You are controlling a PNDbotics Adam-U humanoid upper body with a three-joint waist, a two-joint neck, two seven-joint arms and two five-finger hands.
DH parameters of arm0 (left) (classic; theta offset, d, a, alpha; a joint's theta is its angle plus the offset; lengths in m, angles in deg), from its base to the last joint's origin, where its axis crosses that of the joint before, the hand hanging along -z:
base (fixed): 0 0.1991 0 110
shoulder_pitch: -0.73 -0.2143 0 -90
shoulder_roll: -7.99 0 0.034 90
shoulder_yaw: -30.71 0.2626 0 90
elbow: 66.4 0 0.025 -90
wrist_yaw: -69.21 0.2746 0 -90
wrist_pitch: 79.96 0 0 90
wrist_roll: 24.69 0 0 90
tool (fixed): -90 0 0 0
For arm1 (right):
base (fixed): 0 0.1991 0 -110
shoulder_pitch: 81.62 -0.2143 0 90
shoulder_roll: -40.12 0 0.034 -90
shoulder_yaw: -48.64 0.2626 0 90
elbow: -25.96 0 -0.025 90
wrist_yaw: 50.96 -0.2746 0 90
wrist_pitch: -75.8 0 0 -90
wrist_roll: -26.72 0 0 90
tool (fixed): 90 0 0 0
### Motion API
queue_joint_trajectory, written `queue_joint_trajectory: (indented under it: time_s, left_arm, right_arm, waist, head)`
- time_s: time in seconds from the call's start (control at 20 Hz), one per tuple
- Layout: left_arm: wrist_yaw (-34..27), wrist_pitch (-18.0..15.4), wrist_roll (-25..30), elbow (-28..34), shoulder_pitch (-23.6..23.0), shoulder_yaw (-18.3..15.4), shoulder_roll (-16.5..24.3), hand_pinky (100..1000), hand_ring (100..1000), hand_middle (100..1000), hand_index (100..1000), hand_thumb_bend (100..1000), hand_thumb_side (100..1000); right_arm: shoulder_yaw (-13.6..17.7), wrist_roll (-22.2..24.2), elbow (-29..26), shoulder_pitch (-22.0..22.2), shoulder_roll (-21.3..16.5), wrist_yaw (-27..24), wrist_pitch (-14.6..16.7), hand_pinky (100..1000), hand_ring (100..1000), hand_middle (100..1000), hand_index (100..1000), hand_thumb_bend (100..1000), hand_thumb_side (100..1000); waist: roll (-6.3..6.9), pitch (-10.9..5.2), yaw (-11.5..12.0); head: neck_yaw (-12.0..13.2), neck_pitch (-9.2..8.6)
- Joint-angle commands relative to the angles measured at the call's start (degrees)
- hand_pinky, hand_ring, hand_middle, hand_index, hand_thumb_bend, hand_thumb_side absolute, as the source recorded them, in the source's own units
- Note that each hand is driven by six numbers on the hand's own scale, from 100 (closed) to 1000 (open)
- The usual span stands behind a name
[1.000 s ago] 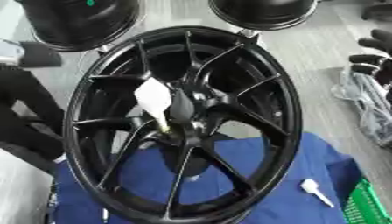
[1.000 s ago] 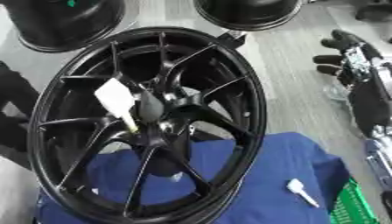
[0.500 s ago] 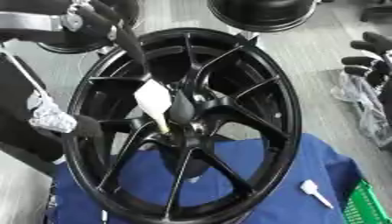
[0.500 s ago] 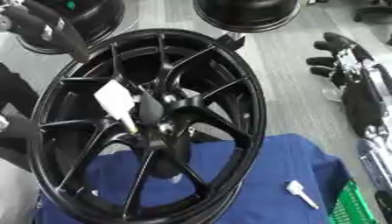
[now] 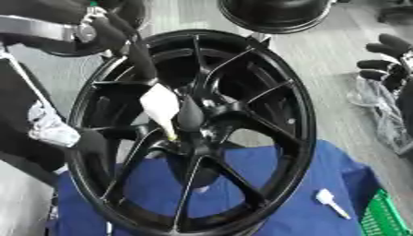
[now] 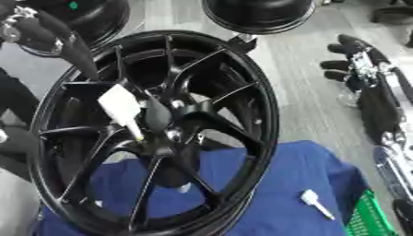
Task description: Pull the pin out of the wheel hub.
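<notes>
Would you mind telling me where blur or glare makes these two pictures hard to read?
Left eye view: the left hand is smeared over the wheel rim, while the white pin stands out clearly against black spokes. Right eye view: the right hand is soft-edged; the pale floor looks washed out; the small white piece on the blue cloth reads plainly.

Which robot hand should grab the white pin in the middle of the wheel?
Probably the left. The left hand is over the wheel's upper-left rim, its fingers reaching toward the white pin. The right hand is off to the side, past the rim.
</notes>
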Motion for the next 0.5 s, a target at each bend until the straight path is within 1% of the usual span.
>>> queue_joint_trajectory:
  time_s: [0.05, 0.2, 0.5]
  left_arm:
    - [0.8, 0.3, -0.5, -1.0, 1.7, 0.2, -0.4, 776, 805, 773, 840, 416, 367]
    - [1.4, 0.1, -1.4, -1.9, 2.4, 0.9, -1.2, 781, 810, 787, 850, 438, 372]
    - [2.3, -0.4, -0.5, -4.7, 4.2, 2.3, -3.3, 786, 813, 794, 855, 441, 378]
  right_arm:
    - [0.5, 0.0, -0.9, -0.5, -1.3, 0.1, 0.1, 799, 762, 821, 888, 100, 804]
    - [0.4, 0.1, -1.0, -0.6, -1.3, 0.1, 0.0, 800, 762, 821, 888, 100, 804]
    - [0.3, 0.2, -1.0, -0.6, -1.3, 0.1, 0.0, 800, 762, 821, 888, 100, 804]
  waist:
    - [-0.24, -1.43, 0.0]
    - [-0.21, -1.43, 0.0]
    - [-0.25, -1.47, -0.1]
  head:
    - [-0.2, -0.01]
    - [-0.3, -0.08]
    - [-0.4, -0.27]
